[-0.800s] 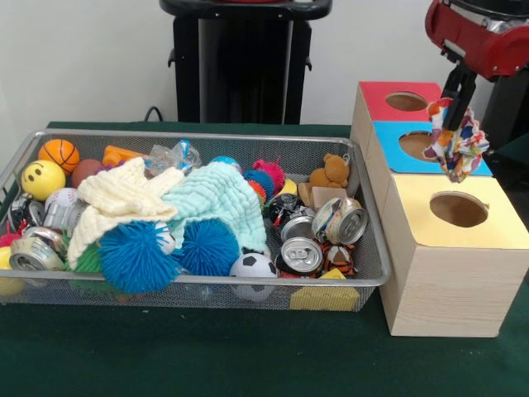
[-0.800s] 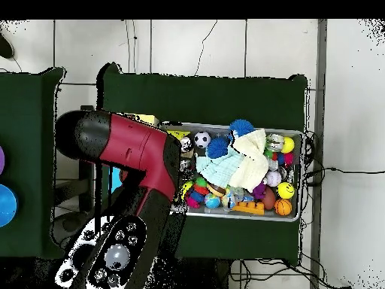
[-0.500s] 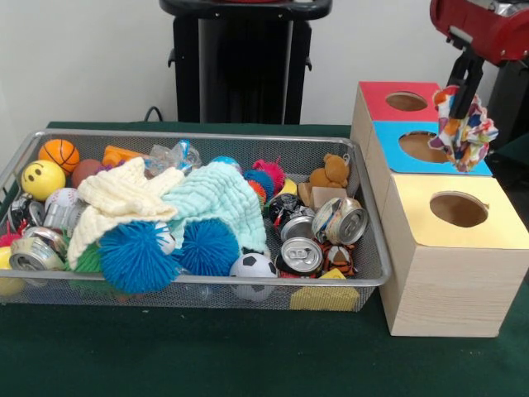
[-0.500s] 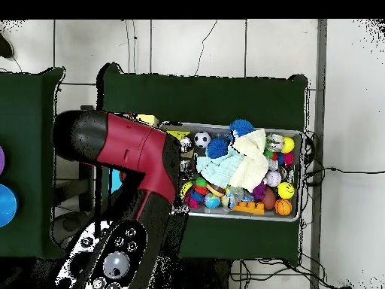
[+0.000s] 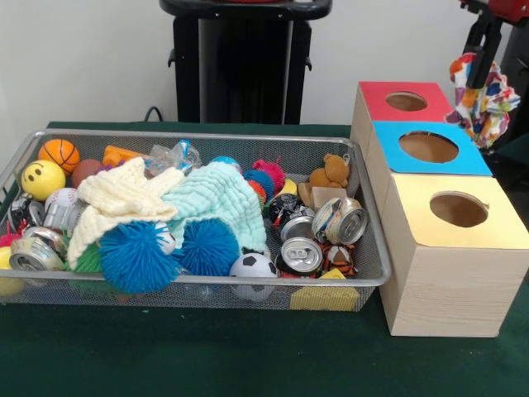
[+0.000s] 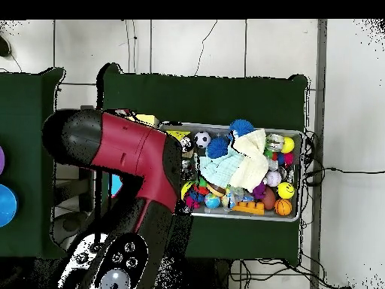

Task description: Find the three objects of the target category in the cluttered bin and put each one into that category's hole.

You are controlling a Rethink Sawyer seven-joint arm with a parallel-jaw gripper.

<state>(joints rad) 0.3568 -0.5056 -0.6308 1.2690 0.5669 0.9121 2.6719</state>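
The black gripper (image 5: 482, 51) pinches a multicoloured patterned cloth (image 5: 483, 95), dangling beside the red-topped wooden box's round hole (image 5: 407, 101), well above it.

Gripper (image 5: 482, 62) has risen and shifted toward the right edge of the front view since 0.8 s ago; only its dark lower part now shows below the top edge. The multicoloured cloth (image 5: 483, 93) pinched in its jaws went up with it: earlier it hung over the blue box (image 5: 430, 147), now it hangs clear, above and beyond that box's right corner. Overhead, the red arm (image 6: 124, 162) has swung leftward.
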